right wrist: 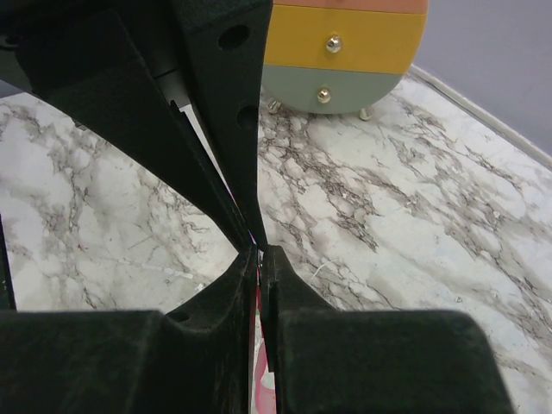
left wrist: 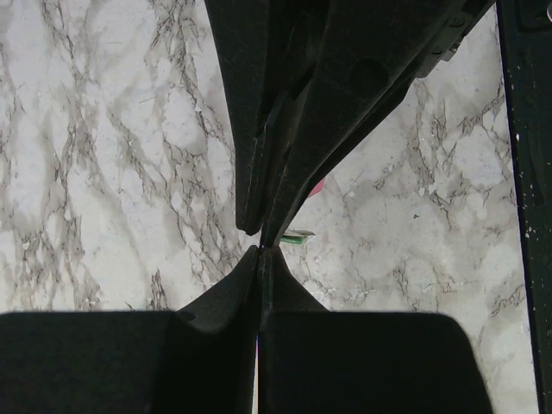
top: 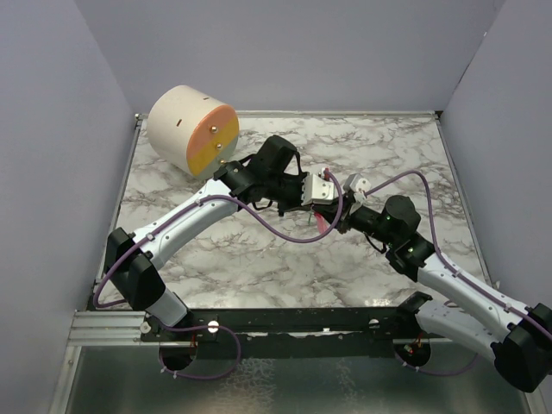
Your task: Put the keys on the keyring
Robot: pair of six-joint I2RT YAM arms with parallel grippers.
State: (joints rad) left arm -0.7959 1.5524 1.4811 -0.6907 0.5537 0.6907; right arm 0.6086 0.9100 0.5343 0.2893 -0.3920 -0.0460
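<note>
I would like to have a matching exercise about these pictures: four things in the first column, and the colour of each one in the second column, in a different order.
Things:
1. key
2. strip of the keyring
3. round block
4. arm cable

Colours:
a. purple
b. bright green
c. cream side, with an orange and yellow face
d. pink-red

Right pairs: 1-b, 2-d, 3-c, 4-a

both arms stretched inward, left gripper (left wrist: 261, 255) and right gripper (right wrist: 260, 252) nose to nose, both pairs of jaws pinched closed
</note>
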